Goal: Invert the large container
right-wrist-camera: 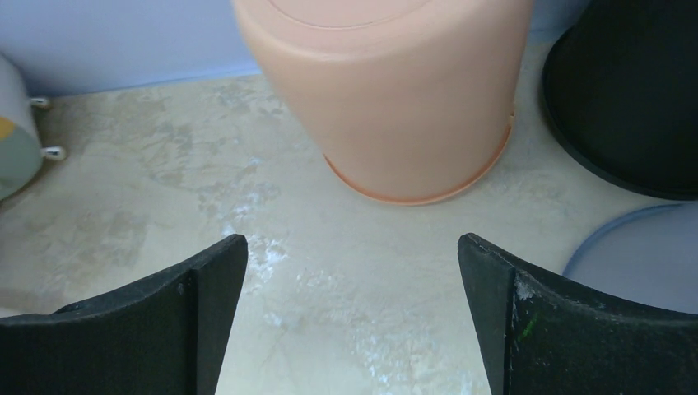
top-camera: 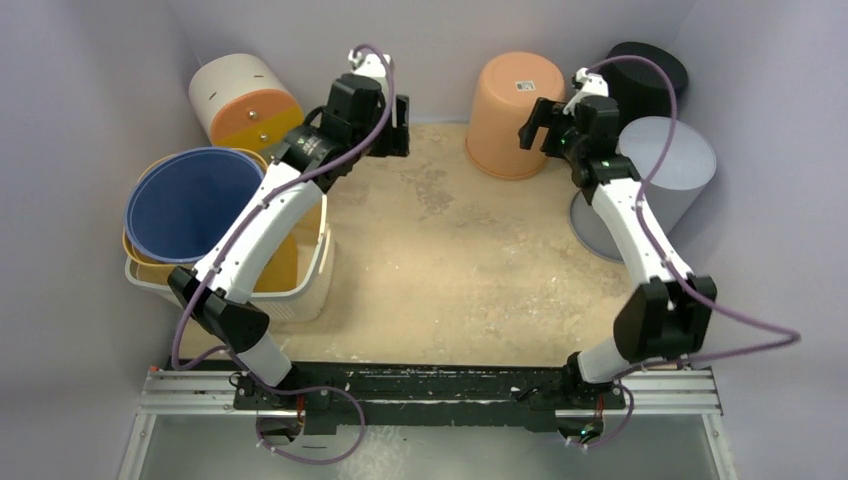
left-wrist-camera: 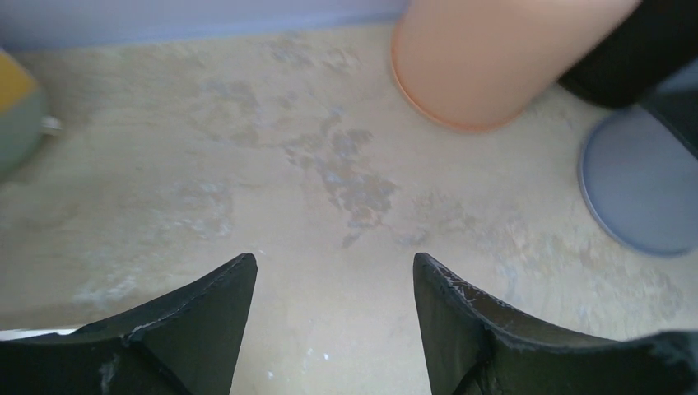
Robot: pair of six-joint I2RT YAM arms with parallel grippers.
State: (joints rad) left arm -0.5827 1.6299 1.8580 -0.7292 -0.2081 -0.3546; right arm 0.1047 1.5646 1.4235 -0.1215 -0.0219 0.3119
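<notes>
Pale lavender walls (top-camera: pixel 90 80) close in three sides. Beige tabletop (top-camera: pixel 450 270), worn, blotchy, white scuffs. Aluminium rail (top-camera: pixel 680 400) along near edge. Soft even light.

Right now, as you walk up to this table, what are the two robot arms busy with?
Nothing is held. The left arm's fingers and the right arm's fingers both stand open above the tabletop, pointed toward the peach container, which stands rim down at the far edge. A black bin and a grey container stand beside it on the right; a blue bucket sits in stacked tubs on the left.
</notes>
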